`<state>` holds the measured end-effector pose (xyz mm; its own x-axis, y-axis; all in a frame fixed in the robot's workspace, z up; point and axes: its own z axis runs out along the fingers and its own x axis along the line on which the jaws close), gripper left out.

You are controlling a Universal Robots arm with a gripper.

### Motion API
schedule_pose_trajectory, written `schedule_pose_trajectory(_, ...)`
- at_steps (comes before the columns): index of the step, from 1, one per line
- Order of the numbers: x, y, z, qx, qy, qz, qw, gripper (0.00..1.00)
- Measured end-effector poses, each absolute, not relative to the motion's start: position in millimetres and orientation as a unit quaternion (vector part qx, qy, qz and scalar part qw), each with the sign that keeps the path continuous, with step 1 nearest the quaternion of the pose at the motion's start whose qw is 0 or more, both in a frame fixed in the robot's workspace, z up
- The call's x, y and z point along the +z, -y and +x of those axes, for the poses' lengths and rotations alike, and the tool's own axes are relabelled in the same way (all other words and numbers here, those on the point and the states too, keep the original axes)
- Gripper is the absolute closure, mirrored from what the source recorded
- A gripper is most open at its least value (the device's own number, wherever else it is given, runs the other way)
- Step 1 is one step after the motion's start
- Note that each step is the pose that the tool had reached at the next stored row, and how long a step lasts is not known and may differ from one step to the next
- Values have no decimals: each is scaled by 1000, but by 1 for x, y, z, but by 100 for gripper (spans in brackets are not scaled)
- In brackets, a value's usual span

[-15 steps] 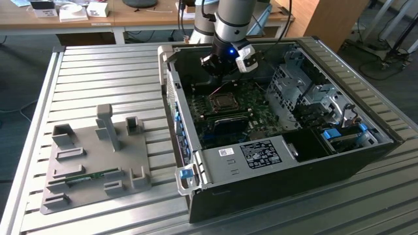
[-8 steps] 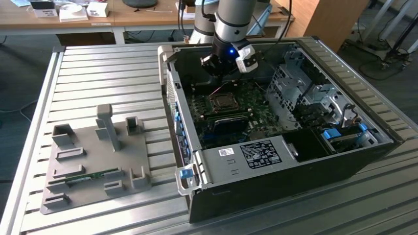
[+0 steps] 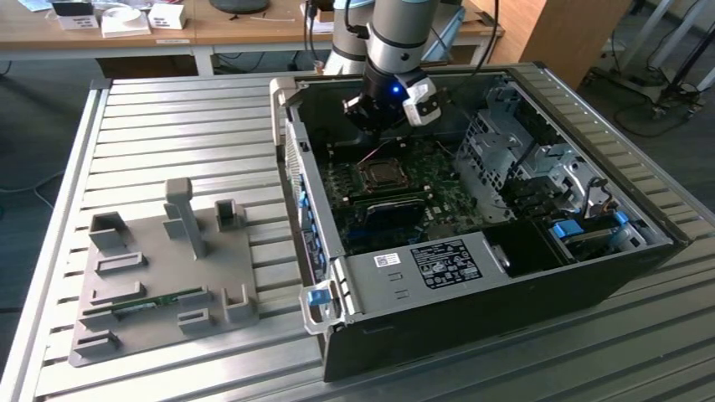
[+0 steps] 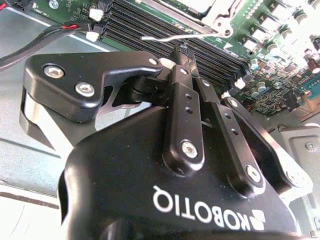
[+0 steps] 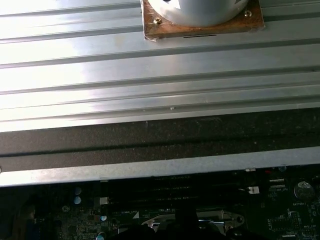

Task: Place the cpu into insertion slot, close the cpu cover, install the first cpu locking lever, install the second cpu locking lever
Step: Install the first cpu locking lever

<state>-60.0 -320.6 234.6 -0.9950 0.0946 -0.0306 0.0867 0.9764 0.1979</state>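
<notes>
1. Just beyond the fingertips, in the second wrist view, a thin silvery locking lever (image 4: 165, 37) lies across the board, close to the tips but, as far as shows, not between them
2. The gripper (image 4: 182, 52) has its two black fingers (image 4: 186, 95) drawn together tip to tip, with nothing seen pinched in them
3. Past the lever from the fingers sits the cpu cover (image 4: 220, 16), a bright metal frame
4. In the exterior view the arm hangs over the green motherboard (image 3: 447, 199), and below the fingers the cpu (image 3: 383, 173) appears to lie in the insertion slot (image 3: 362, 167), its grey top showing through what looks like the lowered cover
5. Under and beside the fingers run the long black memory slots (image 4: 150, 27), so there is little free room around the tips
6. The cpu is likely light, flat and stiff, with a delicate underside, and is best held by its edges
7. The lever looks like springy, smooth wire that would probably slip and push back, so its free bent end seems the place to catch it
</notes>
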Motion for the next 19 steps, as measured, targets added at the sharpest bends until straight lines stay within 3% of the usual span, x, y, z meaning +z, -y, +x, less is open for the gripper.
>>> schedule_pose_trajectory(19, 230, 321, -59, 99, -994, 46, 20, 89)
